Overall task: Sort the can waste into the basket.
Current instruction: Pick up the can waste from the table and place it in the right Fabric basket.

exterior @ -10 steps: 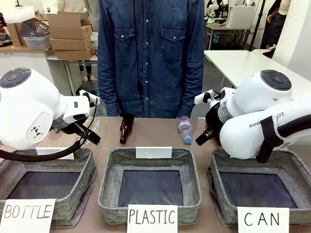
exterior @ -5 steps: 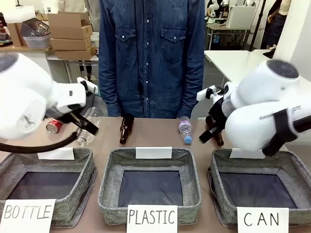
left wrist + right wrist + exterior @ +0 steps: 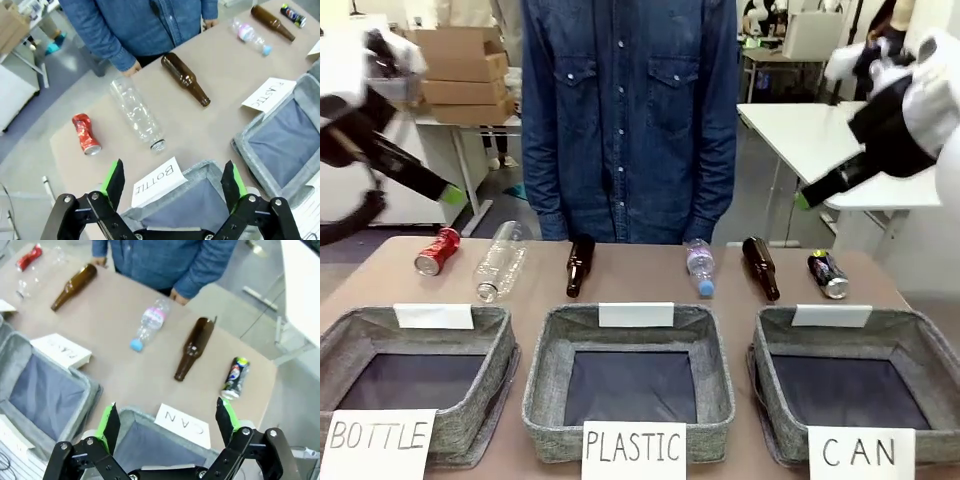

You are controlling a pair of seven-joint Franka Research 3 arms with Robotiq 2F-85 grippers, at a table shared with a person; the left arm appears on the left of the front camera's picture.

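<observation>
**Both arms up off the table, cans lying untouched**

Both white arms have swung up and outward since a moment ago. The left gripper (image 3: 172, 181) and the right gripper (image 3: 167, 419) each hang above the baskets with their green-padded jaws spread wide, holding nothing.

On the smooth tan table (image 3: 640, 285), the crumpled red metal can (image 3: 437, 251) lies on its side at the left end of the row. It is pinched at the waist, and its long axis runs slantwise with the silver end turned to the near left.

The dark printed metal can (image 3: 828, 274) lies on its side at the right end, just beyond the grey woven-fabric basket (image 3: 767, 362) with the white handwritten "CAN" card (image 3: 860, 452). Its silver end points towards that basket, angled slightly right.

Between the cans lie two brown glass bottles and two clear plastic bottles.
</observation>
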